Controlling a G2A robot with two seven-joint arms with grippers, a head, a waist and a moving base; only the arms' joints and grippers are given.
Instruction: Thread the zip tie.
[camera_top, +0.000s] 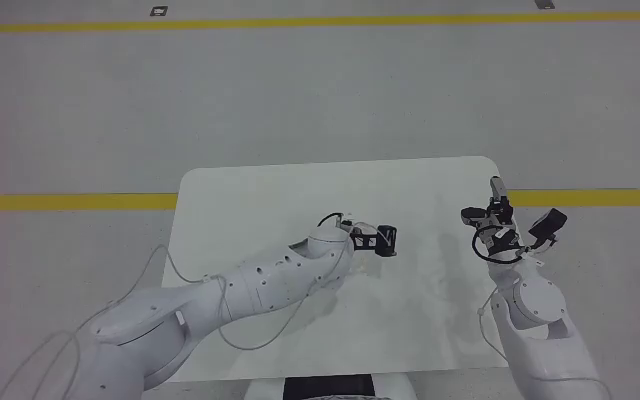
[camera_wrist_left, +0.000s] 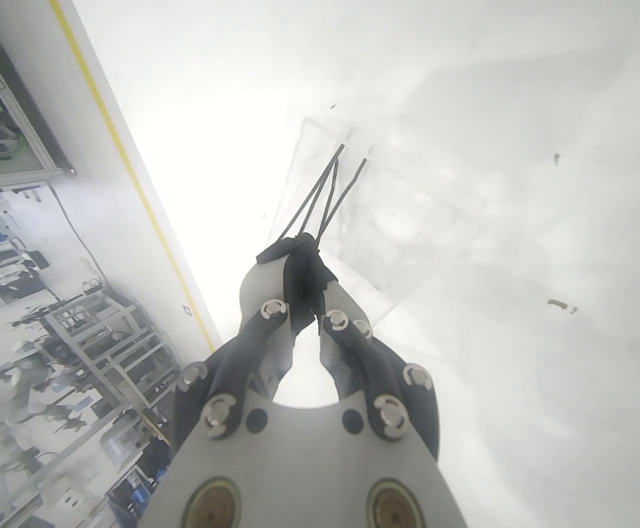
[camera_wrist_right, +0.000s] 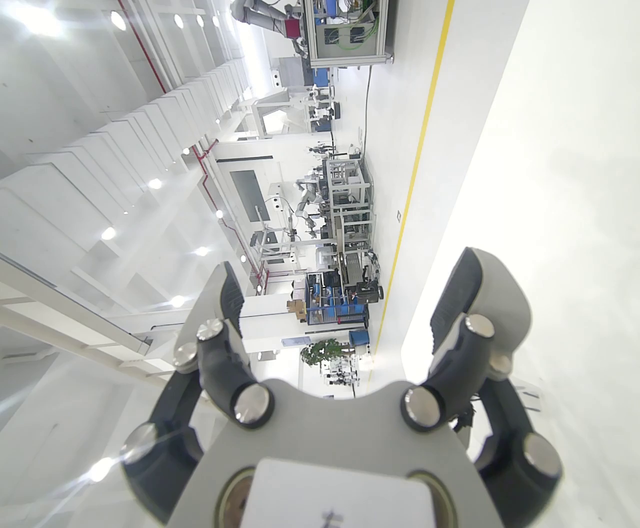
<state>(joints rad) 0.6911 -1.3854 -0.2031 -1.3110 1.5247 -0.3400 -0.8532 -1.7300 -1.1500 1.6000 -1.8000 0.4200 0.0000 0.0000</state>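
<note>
My left gripper (camera_wrist_left: 305, 250) is shut on the zip tie (camera_wrist_left: 327, 192), whose thin dark strands stick out past the fingertips, just above the white table (camera_top: 260, 200). The strands lie over a clear, see-through rectangular piece (camera_wrist_left: 425, 225) on the table. In the top view the left gripper (camera_top: 385, 240) is over the middle of the table. My right gripper (camera_wrist_right: 347, 265) is open with nothing between its fingers. It is raised at the table's right edge (camera_top: 483, 200) and points away from the table toward the room.
A few small dark specks (camera_wrist_left: 560, 304) lie on the table beyond the clear piece. Yellow floor lines (camera_top: 90, 201) run behind the table. The right arm stands off the table's right side.
</note>
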